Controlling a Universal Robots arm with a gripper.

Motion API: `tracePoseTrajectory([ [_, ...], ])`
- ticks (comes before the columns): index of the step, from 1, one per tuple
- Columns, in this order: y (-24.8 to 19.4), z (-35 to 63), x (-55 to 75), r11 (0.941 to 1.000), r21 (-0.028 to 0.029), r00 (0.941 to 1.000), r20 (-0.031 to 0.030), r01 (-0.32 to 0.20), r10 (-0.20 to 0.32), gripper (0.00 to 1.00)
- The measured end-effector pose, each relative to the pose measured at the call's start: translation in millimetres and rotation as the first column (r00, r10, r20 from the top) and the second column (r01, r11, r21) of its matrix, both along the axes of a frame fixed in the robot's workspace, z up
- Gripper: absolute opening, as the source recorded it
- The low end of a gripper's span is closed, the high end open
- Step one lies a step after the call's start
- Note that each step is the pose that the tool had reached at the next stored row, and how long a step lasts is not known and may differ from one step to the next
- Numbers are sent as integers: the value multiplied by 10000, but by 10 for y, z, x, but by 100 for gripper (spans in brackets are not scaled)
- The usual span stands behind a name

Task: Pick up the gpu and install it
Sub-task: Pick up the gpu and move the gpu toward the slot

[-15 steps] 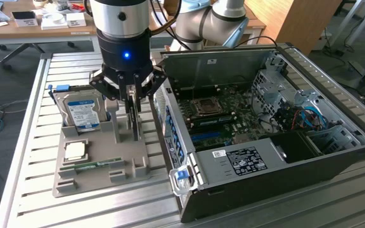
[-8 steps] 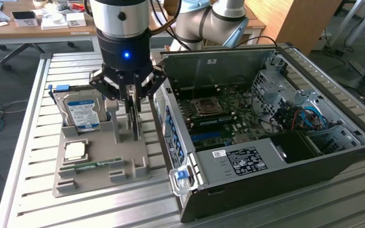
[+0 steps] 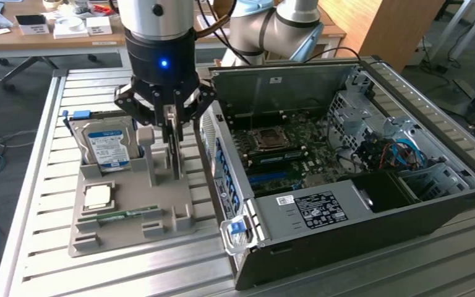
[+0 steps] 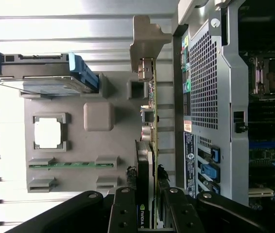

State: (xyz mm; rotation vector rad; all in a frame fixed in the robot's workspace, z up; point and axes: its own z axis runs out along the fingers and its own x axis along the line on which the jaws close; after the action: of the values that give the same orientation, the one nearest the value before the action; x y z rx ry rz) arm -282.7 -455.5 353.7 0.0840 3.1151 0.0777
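**Exterior view:** a camera set high and well back looks obliquely down on the slatted table [image 3: 23, 204] [image 4: 79, 34]. The grey parts tray [image 3: 97, 238] [image 4: 123, 145] lies on the exterior view's left, the open computer case [image 3: 370, 235] [image 4: 205, 73] on its right, and the arm [image 3: 159, 31] at the far side. **Wrist view:** a camera on the wrist faces straight down past the gripper [image 4: 149, 213] [image 3: 170, 124], close above the tray. **Shared field:** both views take in the tray, the hard drive [image 3: 108, 148] [image 4: 40, 85] standing in it, the gpu [image 3: 172, 154] [image 4: 149, 121] beneath the gripper, and the case's rear wall beside the tray.
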Motion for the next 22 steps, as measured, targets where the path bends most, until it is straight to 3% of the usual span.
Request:
tracePoseTrajectory([
  [22,0,493,0,10000,27,10000,-1,0,0,27],
])
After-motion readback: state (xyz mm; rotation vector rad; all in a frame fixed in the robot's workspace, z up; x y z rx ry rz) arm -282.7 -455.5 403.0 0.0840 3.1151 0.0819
